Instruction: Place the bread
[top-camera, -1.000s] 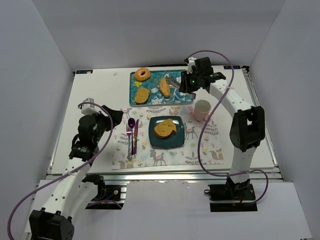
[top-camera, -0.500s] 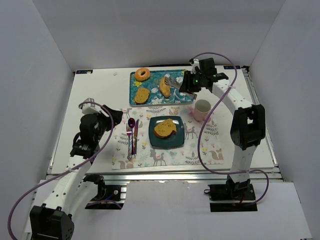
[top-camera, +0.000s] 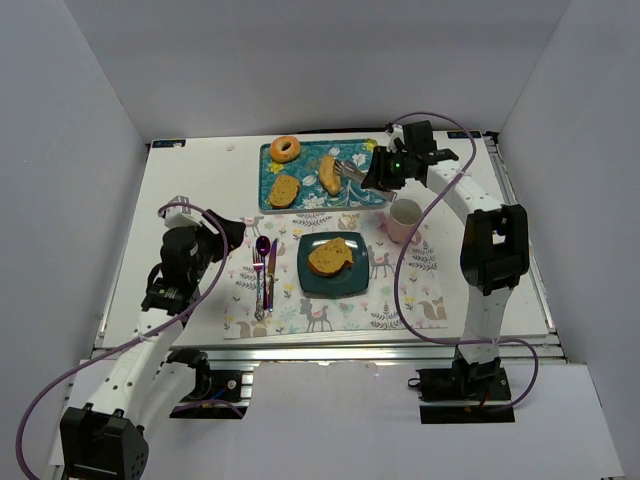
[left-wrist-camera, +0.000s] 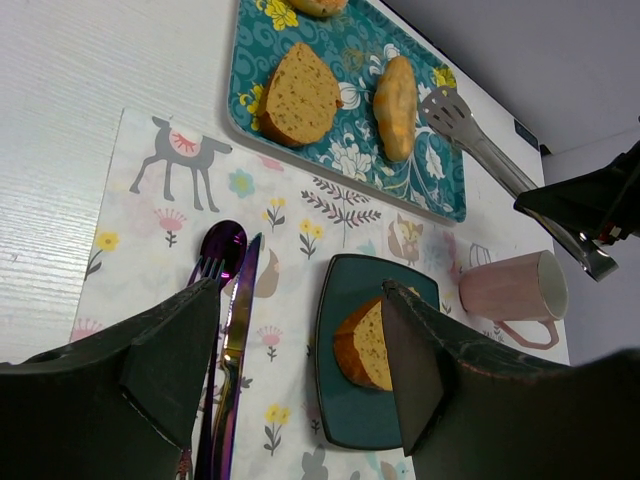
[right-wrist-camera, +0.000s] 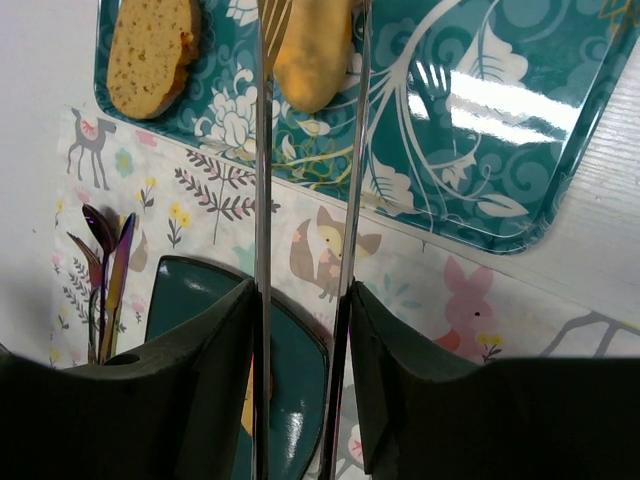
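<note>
An oblong bread roll (top-camera: 329, 174) (right-wrist-camera: 312, 55) lies on the teal patterned tray (top-camera: 362, 191) (right-wrist-camera: 480, 170). My right gripper (top-camera: 388, 170) (right-wrist-camera: 300, 300) is shut on metal tongs (top-camera: 350, 167) (right-wrist-camera: 262, 200). The tongs reach over the tray and their two arms straddle the roll; I cannot tell whether they touch it. A bread slice (top-camera: 330, 256) (left-wrist-camera: 368, 345) rests on the dark teal plate (top-camera: 335, 285) (left-wrist-camera: 355, 420). Over the placemat's left side, my left gripper (top-camera: 228, 232) (left-wrist-camera: 300, 290) is open and empty.
The tray also holds a second bread slice (top-camera: 284, 190) (left-wrist-camera: 300, 95) and a donut (top-camera: 285, 149). A pink cup (top-camera: 404, 218) (left-wrist-camera: 510, 288) stands right of the plate. Purple cutlery (top-camera: 264, 270) (left-wrist-camera: 225, 300) lies left of the plate on the animal-print placemat (top-camera: 400, 300).
The tongs' arms have spread a little wider around the roll, and the right wrist has drifted slightly rightward. The left arm has barely moved.
</note>
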